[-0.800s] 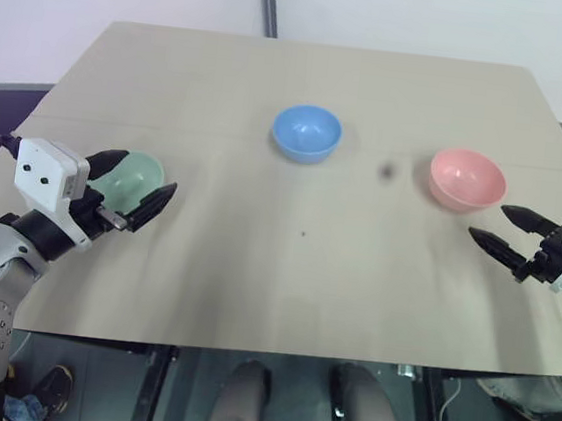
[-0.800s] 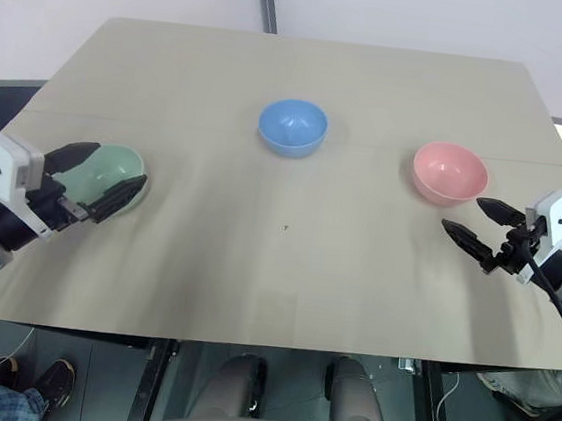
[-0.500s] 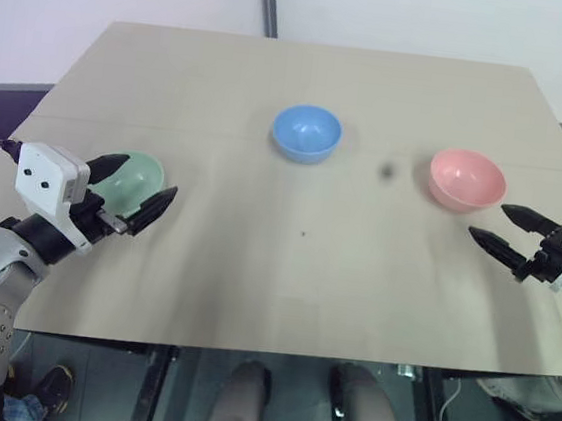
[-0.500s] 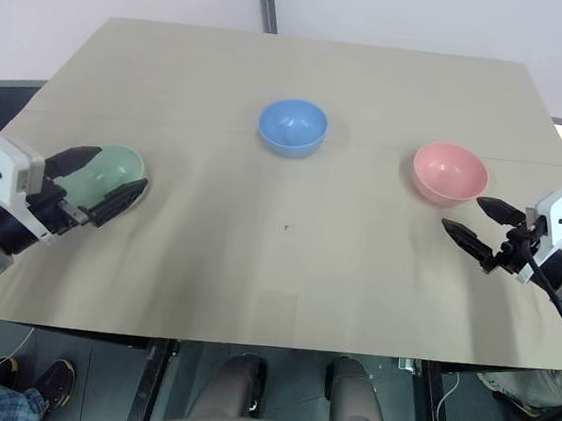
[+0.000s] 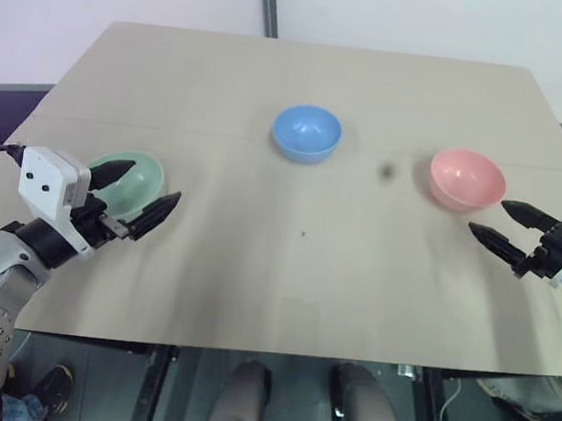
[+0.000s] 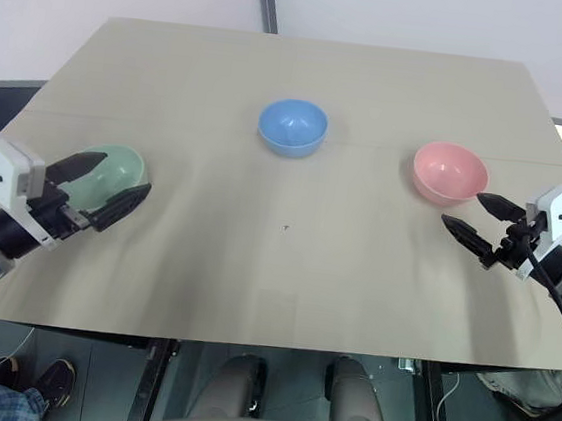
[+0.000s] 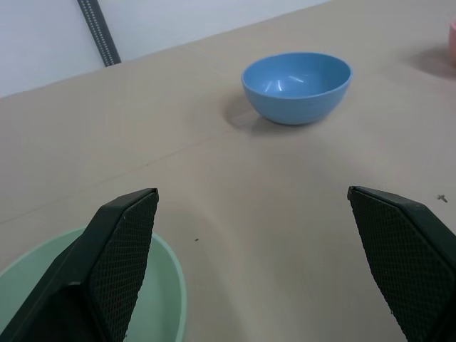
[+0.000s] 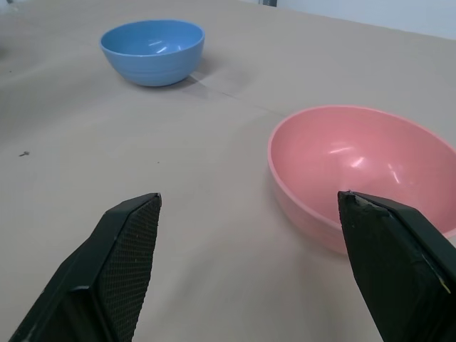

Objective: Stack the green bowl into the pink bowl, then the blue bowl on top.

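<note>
Green bowl (image 5: 129, 176), blue bowl (image 5: 306, 133), pink bowl (image 5: 466, 179) apart; unstacked.

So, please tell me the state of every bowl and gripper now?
Green bowl: upright, empty, on table, not held.
Pink bowl: upright, empty.
Blue bowl: upright, empty.
Left gripper: open, at green bowl.
Right gripper: open, beside pink bowl.

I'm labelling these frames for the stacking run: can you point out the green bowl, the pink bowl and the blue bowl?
green bowl (image 6: 114, 168), right eye view, inside of the bowl, far side.
pink bowl (image 5: 467, 178), left eye view, middle of the inside.
blue bowl (image 5: 307, 132), left eye view, middle of the inside.
</note>
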Robot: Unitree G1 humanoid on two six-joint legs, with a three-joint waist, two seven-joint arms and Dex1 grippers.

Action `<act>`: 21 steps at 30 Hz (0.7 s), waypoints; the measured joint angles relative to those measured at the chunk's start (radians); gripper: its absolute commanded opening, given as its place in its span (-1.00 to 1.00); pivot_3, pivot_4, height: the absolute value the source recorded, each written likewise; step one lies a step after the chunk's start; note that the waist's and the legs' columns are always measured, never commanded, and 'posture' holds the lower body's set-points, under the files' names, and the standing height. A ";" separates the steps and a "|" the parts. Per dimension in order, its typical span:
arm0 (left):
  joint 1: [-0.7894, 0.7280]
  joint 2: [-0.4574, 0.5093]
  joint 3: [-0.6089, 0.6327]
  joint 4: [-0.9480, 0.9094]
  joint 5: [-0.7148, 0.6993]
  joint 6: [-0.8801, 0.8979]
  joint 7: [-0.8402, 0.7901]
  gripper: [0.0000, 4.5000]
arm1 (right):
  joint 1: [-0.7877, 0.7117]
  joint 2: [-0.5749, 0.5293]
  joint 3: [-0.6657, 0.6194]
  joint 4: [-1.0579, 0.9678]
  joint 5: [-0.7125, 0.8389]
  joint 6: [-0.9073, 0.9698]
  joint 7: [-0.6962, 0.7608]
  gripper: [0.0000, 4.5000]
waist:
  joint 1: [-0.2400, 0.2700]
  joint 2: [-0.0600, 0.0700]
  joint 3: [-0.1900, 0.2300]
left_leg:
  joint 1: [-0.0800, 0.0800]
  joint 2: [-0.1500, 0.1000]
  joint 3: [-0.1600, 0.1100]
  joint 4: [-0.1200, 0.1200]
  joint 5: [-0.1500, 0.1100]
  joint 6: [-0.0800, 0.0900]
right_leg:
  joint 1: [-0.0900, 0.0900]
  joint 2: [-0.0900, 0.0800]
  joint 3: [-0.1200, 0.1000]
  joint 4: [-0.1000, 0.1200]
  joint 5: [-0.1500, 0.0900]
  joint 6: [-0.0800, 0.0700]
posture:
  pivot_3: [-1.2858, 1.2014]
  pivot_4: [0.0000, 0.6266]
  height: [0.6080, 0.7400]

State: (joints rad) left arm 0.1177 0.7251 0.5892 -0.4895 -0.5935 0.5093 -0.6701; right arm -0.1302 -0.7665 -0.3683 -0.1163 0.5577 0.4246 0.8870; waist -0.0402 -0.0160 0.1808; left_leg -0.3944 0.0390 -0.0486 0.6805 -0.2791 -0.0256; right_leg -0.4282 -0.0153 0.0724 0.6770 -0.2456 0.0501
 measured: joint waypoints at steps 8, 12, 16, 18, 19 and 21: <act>0.023 0.074 -0.033 -0.045 -0.070 0.008 -0.144 1.00 | -0.118 0.000 0.063 0.021 -0.057 0.027 -0.080 0.91 | -0.003 0.000 0.000 | 0.001 0.000 0.002 0.000 0.000 0.000 | 0.000 0.000 0.002 0.001 0.000 0.000 | 0.03 -0.52 1.00; 0.008 0.110 -0.074 -0.049 -0.129 0.035 -0.219 1.00 | -0.225 -0.001 0.150 0.077 -0.147 0.034 -0.129 0.91 | -0.002 0.000 0.000 | 0.001 0.000 0.002 0.000 0.000 0.000 | 0.000 0.000 0.002 0.001 0.000 0.000 | 0.03 -0.52 1.00; -0.051 0.153 -0.122 -0.044 -0.161 0.054 -0.272 1.00 | -0.349 0.002 0.258 0.101 -0.215 0.059 -0.148 0.91 | -0.002 0.001 0.000 | 0.001 0.000 0.002 0.000 0.000 0.000 | -0.001 0.000 0.002 0.000 0.000 0.000 | 0.03 -0.52 1.00; -0.094 0.156 -0.149 -0.032 -0.167 0.060 -0.286 1.00 | -0.414 0.009 0.318 0.119 -0.246 0.072 -0.141 0.91 | -0.003 0.001 0.001 | 0.001 0.000 0.002 0.000 0.000 0.000 | -0.001 0.000 0.002 0.000 0.000 0.000 | 0.03 -0.52 1.00; -0.110 0.160 -0.165 -0.027 -0.167 0.060 -0.292 1.00 | -0.438 0.011 0.344 0.129 -0.261 0.074 -0.133 0.91 | -0.003 0.001 0.001 | 0.000 0.000 0.002 0.000 0.000 0.000 | -0.001 0.000 0.001 0.000 0.000 0.000 | 0.03 -0.52 1.00; -0.127 0.162 -0.185 -0.016 -0.164 0.060 -0.297 1.00 | -0.471 0.014 0.393 0.153 -0.284 0.085 -0.112 0.91 | -0.002 0.001 0.001 | 0.000 0.000 0.002 0.000 0.000 0.000 | -0.001 0.000 0.001 0.000 0.000 0.000 | 0.03 -0.52 1.00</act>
State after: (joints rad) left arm -0.0093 0.8874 0.4040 -0.5051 -0.7570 0.5696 -0.9673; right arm -0.6017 -0.7524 0.0243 0.0368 0.2740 0.5101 0.7748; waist -0.0426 -0.0151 0.1814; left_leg -0.3943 0.0393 -0.0470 0.6804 -0.2791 -0.0256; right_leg -0.4291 -0.0151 0.0738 0.6770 -0.2455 0.0499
